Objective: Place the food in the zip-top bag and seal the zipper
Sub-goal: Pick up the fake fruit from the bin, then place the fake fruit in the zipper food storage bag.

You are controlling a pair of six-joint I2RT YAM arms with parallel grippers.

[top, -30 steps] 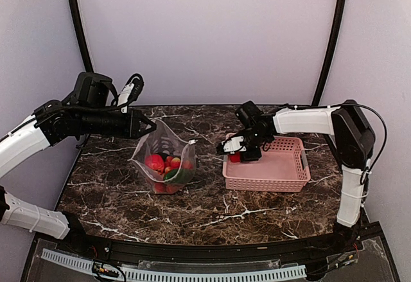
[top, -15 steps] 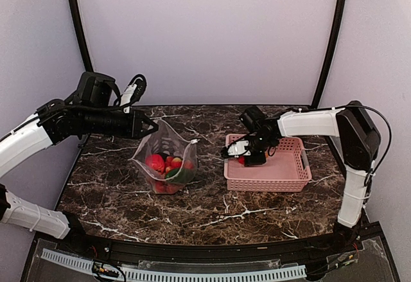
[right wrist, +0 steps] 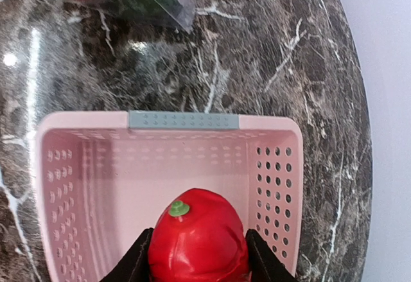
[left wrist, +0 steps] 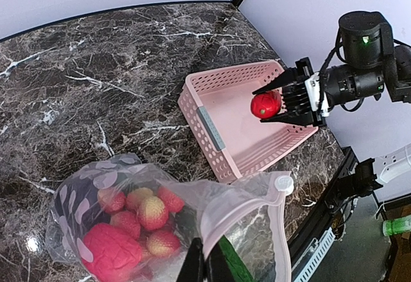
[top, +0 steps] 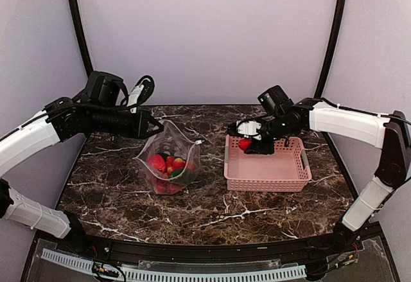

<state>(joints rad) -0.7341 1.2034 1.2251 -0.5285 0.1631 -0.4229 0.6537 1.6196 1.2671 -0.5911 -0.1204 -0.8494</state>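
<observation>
The zip-top bag (top: 171,156) stands open left of centre, and its mouth shows in the left wrist view (left wrist: 247,221). It holds the food (top: 167,166): red berries (left wrist: 139,212), a big red piece and something dark green. The whitish zipper (left wrist: 283,230) runs along the mouth and ends in a white slider (left wrist: 282,182). My left gripper (top: 154,126) is shut on the bag's rim (left wrist: 205,264) and holds it up. My right gripper (top: 248,142) is shut on a red tomato (right wrist: 198,234) with a green stem, above the pink basket's left end (left wrist: 265,105).
The pink lattice basket (top: 268,174) sits right of centre on the dark marble table (top: 212,211). Its inside (right wrist: 90,166) looks bare under the tomato. The table's curved edge and the pale wall lie just right of the basket.
My right gripper has risen out of the basket with the red tomato, and its arm has swung right. My left arm has shifted slightly right, still holding the bag's rim.
</observation>
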